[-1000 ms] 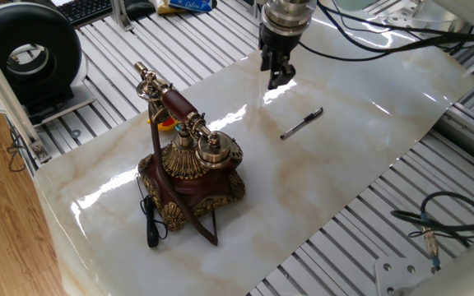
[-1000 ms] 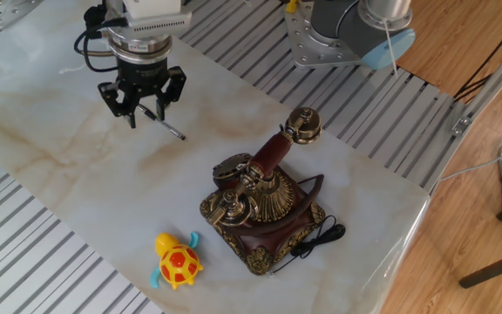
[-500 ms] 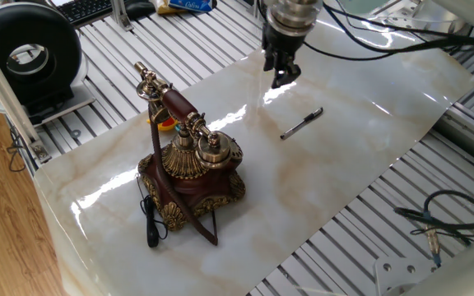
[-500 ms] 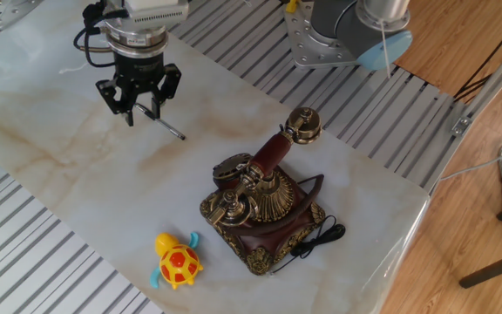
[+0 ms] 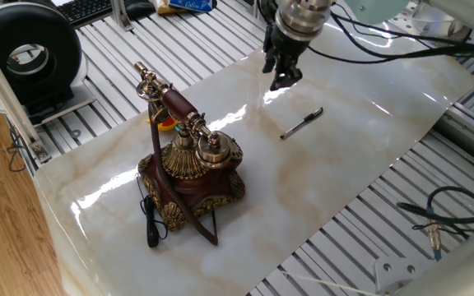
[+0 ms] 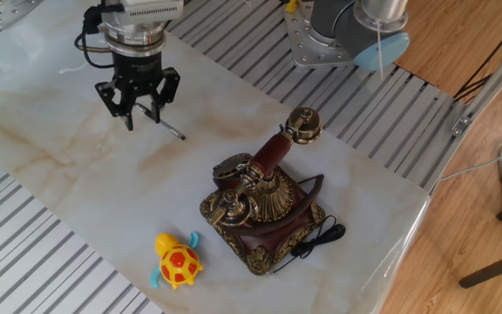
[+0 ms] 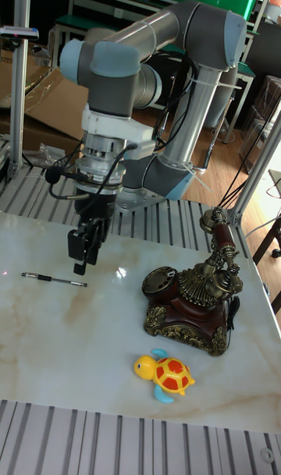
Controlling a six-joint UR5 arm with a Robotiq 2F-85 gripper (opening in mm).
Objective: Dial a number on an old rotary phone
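since a second ago the hand has sunk slightly and drifted a little farther from the old rotary phone, and the arm above it now leans at a different angle in one fixed view; the phone, the pen and the toy turtle lie just where they did. the hand's fingers are spread apart with nothing between them, hanging above the marble-patterned table well above the pen, which rests flat on the surface.

the old rotary phone stands upright near the table's end, well apart from the hand. its dark red-brown base sits flat, and the handset rests across the tall cradle on a slant, one brass end raised high, the other low beside the dial. in the other fixed view the handset's long axis runs from lower left to upper right, its raised end toward the slatted edge of the table and away from the hand. in the tall fixed view the dial faces the side where the hand hangs. the black cord trails on the table at the phone's base. the toy turtle lies near the phone, not touching it.
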